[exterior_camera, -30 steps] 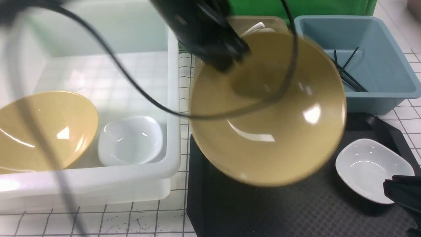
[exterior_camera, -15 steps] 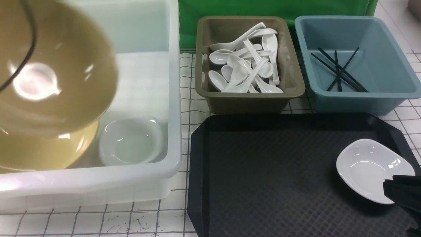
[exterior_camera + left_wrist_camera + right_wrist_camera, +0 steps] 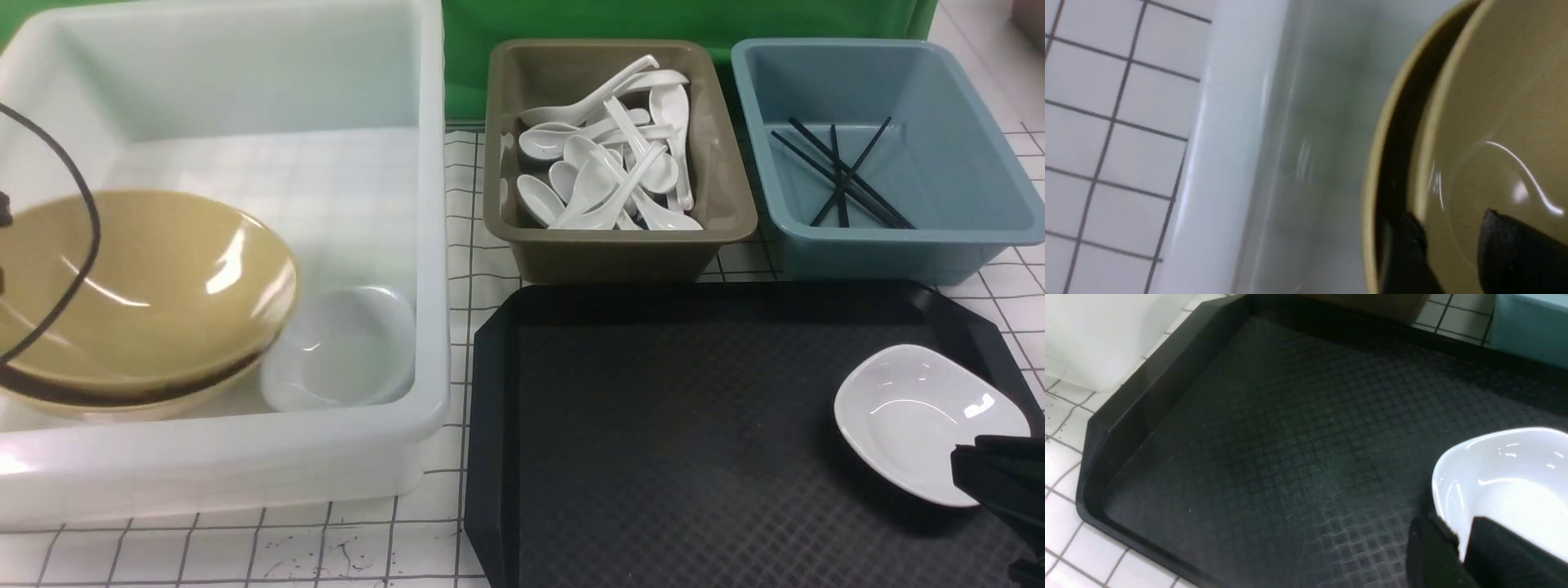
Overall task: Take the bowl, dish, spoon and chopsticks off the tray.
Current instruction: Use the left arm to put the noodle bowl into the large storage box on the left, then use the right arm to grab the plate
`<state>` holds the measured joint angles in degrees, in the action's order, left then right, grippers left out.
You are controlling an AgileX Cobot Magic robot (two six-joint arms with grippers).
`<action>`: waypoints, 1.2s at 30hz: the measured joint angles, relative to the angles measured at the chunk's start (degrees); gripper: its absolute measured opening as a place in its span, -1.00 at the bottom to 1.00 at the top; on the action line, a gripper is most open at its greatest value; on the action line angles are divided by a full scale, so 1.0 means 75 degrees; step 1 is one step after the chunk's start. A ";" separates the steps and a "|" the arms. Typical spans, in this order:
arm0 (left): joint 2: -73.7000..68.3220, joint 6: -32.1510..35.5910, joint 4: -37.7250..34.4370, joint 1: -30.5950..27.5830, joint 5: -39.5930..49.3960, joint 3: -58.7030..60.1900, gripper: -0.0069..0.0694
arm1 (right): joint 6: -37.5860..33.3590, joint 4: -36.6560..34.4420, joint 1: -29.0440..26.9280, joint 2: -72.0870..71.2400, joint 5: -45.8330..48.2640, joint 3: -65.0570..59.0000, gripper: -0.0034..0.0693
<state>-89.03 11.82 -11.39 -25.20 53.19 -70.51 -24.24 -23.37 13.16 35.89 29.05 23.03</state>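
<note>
A white tabletop [image 3: 467, 245] ruled in a thin black grid carries everything, with some dark scuffs on the squares nearest the robot, and a green backdrop [image 3: 653, 20] closes off the far side. On the left stands a large translucent white tub [image 3: 245, 465]. To its right lies the black tray [image 3: 653, 449], with cut corners, a raised rim and a diamond-textured floor. The bowl [image 3: 163, 286] sits in the left part of the tub, nested slightly tilted in a second bowl [image 3: 131, 408] of the same mustard yellow, with a dark gap showing between their rims. Beyond the tray are two bins side by side, a blue bin [image 3: 865, 249] on the right and an olive bin [image 3: 612, 257] on the left. The dish [image 3: 914, 416] rests on the tray near its right edge, and another dish [image 3: 343, 351] like it lies in the tub just beside the bowls. A heap of white spoons [image 3: 604, 163] fills the olive bin; which of them is the task's spoon cannot be told. The black chopsticks [image 3: 845, 175] lie crossed on the floor of the blue bin. A thin black cable [image 3: 86, 245] arcs over the bowl at the left edge of the front view. The left hand [image 3: 1449, 222] straddles the upper bowl's rim with its fingers parted, the inner one clear of the rim. The right hand [image 3: 1457, 543] straddles the near rim of the dish, with one finger inside and one outside.
</note>
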 joint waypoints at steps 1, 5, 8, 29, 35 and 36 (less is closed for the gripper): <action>0.0030 -0.0182 0.0182 0.0010 0.0101 -0.0032 -0.04 | 0.0000 0.0000 0.0000 0.0000 0.0000 0.0000 -0.43; 0.0430 -0.1064 0.0947 0.0010 0.0610 -0.0334 0.46 | 0.0000 0.0000 0.0000 0.0000 -0.0036 -0.0094 -0.43; 0.0818 -0.1208 0.1094 0.0010 0.0777 -0.0526 0.56 | 0.0000 0.0000 0.0000 0.0000 -0.0057 -0.0138 -0.42; 0.4392 0.1056 -0.1235 0.4802 -0.1018 0.2086 -0.83 | 0.3839 0.4537 -0.0212 0.3890 0.1420 0.2243 0.13; 0.5848 0.1038 0.0062 0.6021 -0.1290 0.3768 -0.83 | 0.3784 0.4454 -0.0212 0.5798 0.0715 0.2243 -0.42; 0.6187 0.0987 0.0324 0.6140 -0.1438 0.4067 -0.83 | 0.3771 0.4318 -0.0212 0.6046 0.0590 0.2250 -0.54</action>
<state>-42.63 19.22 -8.95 20.85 42.41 -40.01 4.04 9.02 11.57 81.24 33.47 39.91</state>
